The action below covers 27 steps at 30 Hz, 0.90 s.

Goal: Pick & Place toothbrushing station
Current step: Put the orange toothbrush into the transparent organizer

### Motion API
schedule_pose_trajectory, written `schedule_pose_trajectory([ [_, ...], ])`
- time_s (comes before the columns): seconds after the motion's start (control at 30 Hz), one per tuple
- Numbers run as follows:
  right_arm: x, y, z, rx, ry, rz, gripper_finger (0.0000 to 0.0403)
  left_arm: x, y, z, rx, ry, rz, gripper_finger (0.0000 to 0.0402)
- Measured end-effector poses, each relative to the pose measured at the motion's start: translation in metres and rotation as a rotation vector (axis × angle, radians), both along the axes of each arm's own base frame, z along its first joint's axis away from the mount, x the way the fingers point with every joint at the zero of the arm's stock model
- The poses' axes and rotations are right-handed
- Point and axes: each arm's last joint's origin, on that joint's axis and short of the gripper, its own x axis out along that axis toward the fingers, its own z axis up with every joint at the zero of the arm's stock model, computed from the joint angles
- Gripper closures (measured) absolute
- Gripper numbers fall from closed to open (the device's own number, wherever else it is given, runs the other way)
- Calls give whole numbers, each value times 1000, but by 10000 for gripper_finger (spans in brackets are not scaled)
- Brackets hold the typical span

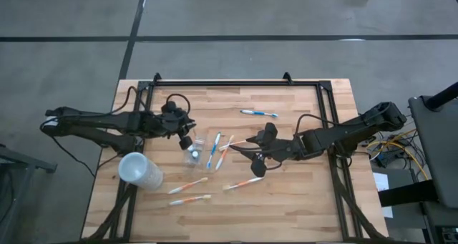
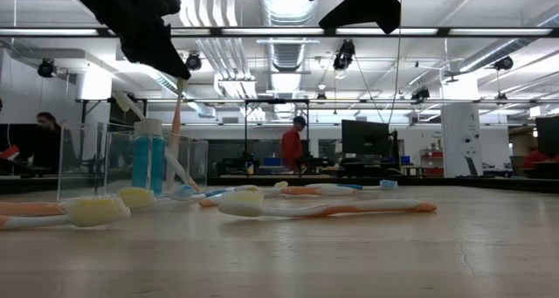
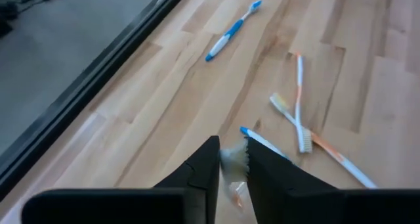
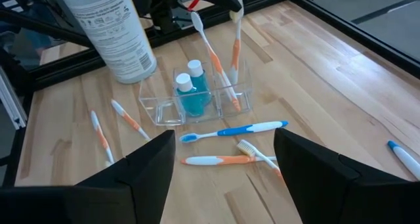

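A small clear tumbler (image 4: 197, 96) stands on the wooden table (image 1: 300, 201) with two small bottles of blue liquid and a leaning white-orange toothbrush (image 4: 211, 53) in it. My left gripper (image 3: 233, 175) hovers over the tumbler (image 1: 195, 151), shut on a second white-orange toothbrush (image 4: 236, 50). My right gripper (image 1: 249, 158) is open and empty just right of the tumbler, above loose toothbrushes (image 1: 215, 151). In the low view the held brush (image 2: 176, 123) reaches down into the tumbler (image 2: 105, 158). My left gripper pinches the toothbrush's bristle head (image 3: 233, 159) between its two fingers, which come from above and point down. The brush hangs nearly upright below them, and its orange handle end (image 4: 236, 102) is inside the tumbler's compartment.
A larger whitish canister (image 1: 139, 171) is at the table's near left, close to the tumbler. Loose toothbrushes lie around: a blue one far back (image 1: 257, 113), white-orange ones near the front (image 1: 189, 192) (image 1: 243, 183). A black frame (image 1: 236, 83) borders the table.
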Motion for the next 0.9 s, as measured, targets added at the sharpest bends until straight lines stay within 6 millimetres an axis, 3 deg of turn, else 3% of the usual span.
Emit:
schedule_pose_trajectory([
  [0.67,0,0,0,-9,3,5,149,0,1,1,13,-8,28,269],
  [0.9,0,0,0,-11,4,6,142,1,2,20,44,-62,58,259],
])
